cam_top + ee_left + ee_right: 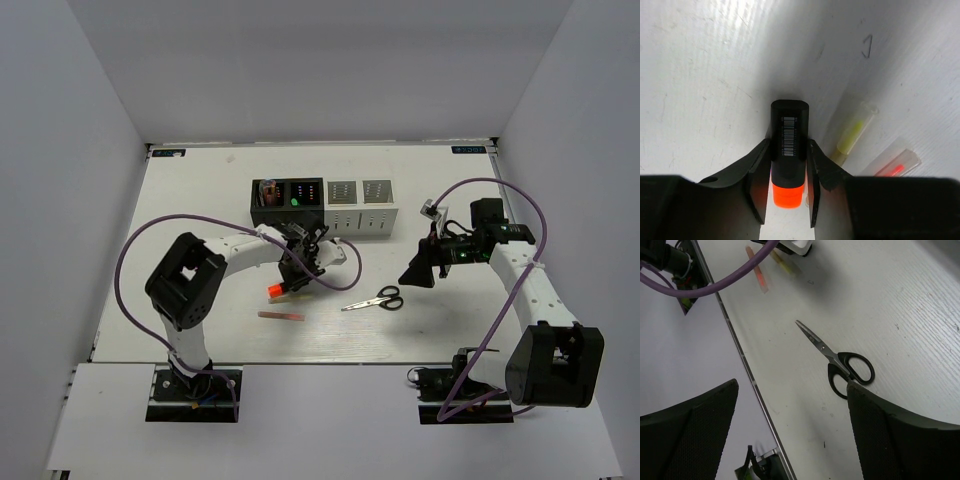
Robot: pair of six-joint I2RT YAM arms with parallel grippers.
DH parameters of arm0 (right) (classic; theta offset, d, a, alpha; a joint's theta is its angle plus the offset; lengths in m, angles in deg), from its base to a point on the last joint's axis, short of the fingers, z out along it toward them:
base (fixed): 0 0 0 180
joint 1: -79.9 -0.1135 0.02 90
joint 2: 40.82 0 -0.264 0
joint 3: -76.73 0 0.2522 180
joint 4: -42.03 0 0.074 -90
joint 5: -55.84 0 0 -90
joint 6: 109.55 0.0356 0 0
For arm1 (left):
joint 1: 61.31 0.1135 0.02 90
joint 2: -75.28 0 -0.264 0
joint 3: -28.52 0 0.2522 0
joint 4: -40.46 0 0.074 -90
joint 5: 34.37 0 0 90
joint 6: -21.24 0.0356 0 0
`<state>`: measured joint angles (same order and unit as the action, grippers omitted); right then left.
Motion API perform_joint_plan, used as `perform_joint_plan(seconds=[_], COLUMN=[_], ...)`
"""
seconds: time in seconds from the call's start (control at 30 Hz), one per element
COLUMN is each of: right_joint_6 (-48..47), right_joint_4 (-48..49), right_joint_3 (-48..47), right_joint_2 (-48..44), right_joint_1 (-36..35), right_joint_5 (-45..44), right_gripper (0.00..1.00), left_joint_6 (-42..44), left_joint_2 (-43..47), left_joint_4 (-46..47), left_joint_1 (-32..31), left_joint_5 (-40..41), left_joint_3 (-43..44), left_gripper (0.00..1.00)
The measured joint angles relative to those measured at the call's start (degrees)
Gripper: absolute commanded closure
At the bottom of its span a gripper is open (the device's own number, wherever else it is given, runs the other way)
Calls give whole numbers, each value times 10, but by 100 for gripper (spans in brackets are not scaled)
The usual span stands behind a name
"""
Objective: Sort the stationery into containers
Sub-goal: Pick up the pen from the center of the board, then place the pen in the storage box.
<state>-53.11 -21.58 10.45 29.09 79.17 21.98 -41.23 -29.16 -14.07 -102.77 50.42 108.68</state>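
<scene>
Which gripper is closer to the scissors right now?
Right. The right gripper hovers open just right of the scissors; the left gripper is farther off to their left, around the orange highlighter.

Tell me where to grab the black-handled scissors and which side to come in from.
Grip the scissors across the neck, just ahead of the handle loops, where the closed blades are narrow. They lie flat on the table, so the likely best approach is straight down from above with the right gripper, its open fingers set either side of the blade line.
</scene>
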Motion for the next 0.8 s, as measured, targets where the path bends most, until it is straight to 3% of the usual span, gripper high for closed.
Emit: perform_joint_plan(seconds=[0.1, 0.3, 0.37, 0.43, 0.5, 0.53, 0.8], right_joint_6=[-1, -18, -29, -41, -54, -58, -103], right_joint_4=[-4, -26, -35, -45, -58, -65, -129], right_joint_3=[-2, -6, -10, -16, -25, -30, -63], right_joint_2=[0, 1, 4, 11, 22, 27, 66], right_joint_1=[0, 0, 0, 0, 0, 0, 0], right_joint_5=[11, 28, 33, 39, 44, 47, 63], right_gripper=[10, 10, 17, 36, 64, 100, 100], left_joint_6=[-8, -30, -40, -53, -71, -83, -224], left_joint_2=[2, 31, 56, 85, 117, 134, 191], left_joint_4=[15, 74, 101, 133, 176, 203, 459], left_joint_1=[3, 15, 19, 22, 24, 26, 69], left_joint_5=[-2, -3, -3, -3, -3, -3, 19], left_joint_3=[0, 2, 3, 5, 5, 5, -14], left_gripper=[100, 100, 100, 100, 100, 100, 100])
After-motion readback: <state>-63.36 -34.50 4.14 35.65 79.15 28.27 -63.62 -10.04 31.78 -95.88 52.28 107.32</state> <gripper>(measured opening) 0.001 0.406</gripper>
